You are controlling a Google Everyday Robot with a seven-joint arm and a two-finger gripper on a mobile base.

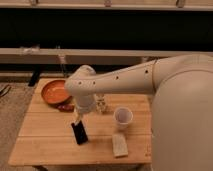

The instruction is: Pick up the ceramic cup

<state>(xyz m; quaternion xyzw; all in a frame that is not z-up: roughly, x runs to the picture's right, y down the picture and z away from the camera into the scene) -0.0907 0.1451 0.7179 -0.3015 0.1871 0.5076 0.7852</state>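
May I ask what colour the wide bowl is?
The wide round bowl is orange (camera view); the hand hangs by the black phone.

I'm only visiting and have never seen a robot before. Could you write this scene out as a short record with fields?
table: wooden
cup: white, upright, right of centre, not held
gripper: left of the cup, right over the phone; contact cannot be told
phone: black, near the front
bowl: orange, back left
jar: small, clear, behind and left of the cup
block: pale, flat, in front of the cup
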